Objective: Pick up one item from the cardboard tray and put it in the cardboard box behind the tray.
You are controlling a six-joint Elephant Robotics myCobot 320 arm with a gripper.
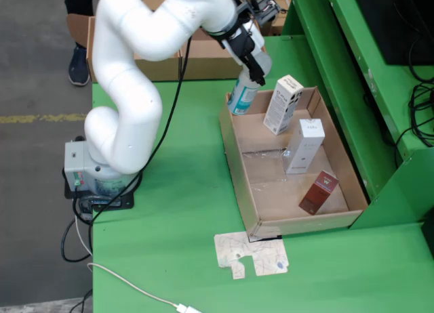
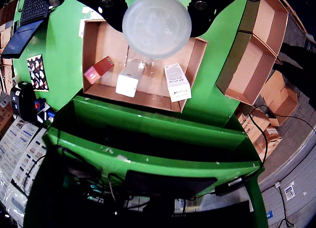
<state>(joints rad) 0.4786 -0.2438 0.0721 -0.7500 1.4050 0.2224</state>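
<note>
bottle (image 2: 156, 25): blurred, hides tray (image 2: 91, 50) floor | hand (image 2: 156, 13): cropped at top

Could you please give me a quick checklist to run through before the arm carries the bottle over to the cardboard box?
1. Bottle held by the gripper: ok, it hangs from the jaws.
2. Bottle lifted clear of the tray edge: cannot tell, it overlaps the rim.
3. Remaining items undisturbed: ok, the white carton, white box and red box sit in the tray.
4. Cardboard box open and reachable: cannot tell, the arm hides much of it.
5. Cable slack: ok.
</note>
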